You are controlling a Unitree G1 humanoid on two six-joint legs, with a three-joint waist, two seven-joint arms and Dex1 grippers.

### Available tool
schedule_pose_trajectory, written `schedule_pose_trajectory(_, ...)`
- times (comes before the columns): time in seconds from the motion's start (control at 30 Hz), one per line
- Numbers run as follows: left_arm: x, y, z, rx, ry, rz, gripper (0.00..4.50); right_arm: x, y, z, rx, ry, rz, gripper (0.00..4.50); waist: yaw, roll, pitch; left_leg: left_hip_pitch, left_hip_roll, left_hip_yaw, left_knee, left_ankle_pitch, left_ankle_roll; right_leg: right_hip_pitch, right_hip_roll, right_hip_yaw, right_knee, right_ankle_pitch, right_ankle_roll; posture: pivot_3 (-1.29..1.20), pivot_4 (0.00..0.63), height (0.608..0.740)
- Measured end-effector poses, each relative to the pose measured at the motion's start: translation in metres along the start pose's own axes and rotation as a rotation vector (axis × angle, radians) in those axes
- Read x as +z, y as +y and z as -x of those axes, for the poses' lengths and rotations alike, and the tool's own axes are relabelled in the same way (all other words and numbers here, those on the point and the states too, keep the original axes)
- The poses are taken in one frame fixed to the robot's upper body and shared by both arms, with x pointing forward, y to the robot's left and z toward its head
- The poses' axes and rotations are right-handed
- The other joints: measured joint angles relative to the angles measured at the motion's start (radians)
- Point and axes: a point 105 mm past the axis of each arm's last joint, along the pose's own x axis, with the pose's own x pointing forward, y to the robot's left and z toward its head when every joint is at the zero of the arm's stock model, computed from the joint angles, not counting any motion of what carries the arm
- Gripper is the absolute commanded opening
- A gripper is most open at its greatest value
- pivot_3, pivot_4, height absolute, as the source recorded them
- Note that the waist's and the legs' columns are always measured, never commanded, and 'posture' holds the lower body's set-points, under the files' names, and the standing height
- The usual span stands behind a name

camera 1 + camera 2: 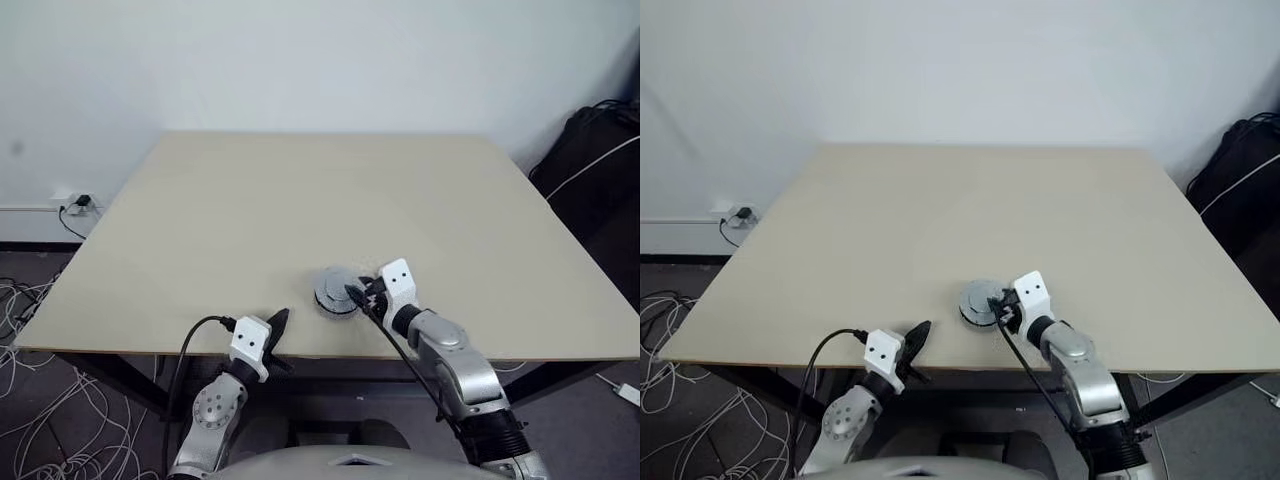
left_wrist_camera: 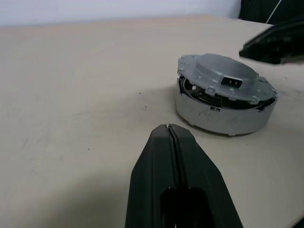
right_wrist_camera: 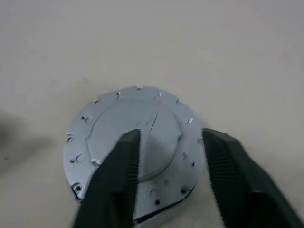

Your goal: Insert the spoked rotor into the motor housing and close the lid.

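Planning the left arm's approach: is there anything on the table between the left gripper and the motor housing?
Nothing: bare table separates the left gripper from the motor housing, seen in the left wrist view.

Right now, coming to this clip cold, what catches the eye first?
The round grey motor housing near the table's near edge, with the lid on top, sitting slightly askew so a gap shows at one side. The right gripper hangs just over the lid, fingers apart. The left gripper rests shut near the table edge, to the housing's left and apart from it.
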Motion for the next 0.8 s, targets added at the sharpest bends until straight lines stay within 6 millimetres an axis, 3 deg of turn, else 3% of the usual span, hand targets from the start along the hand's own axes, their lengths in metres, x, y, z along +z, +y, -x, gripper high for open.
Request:
schedule_pose_trajectory(0.17,0.0,0.001,0.0,0.008,0.0,0.0,0.0,0.004,0.009,-0.002,0.074,-0.025,0.005,4.48,0.0,0.0,0.0,0.0,0.0,0.0,0.0,0.0,0.0,0.0,-0.001,0.0,0.0,0.0,0.0,0.0,0.0,0.74)
schedule_pose_trajectory(0.43,0.001,0.001,0.0,0.008,-0.005,-0.003,0.0,0.006,0.019,-0.01,0.132,-0.028,0.025,4.48,0.001,0.0,0.0,0.0,0.0,0.0,0.0,0.0,0.0,0.0,0.0,0.0,0.0,0.0,0.0,0.0,0.0,0.74)
schedule_pose_trajectory(0.8,0.005,0.001,-0.002,0.01,-0.029,-0.008,0.0,-0.006,0.021,-0.017,0.17,0.032,0.038,4.48,0.001,0.0,0.0,0.0,0.0,0.0,0.0,0.0,0.0,0.0,-0.001,0.0,0.0,0.0,0.0,0.0,0.0,0.74)
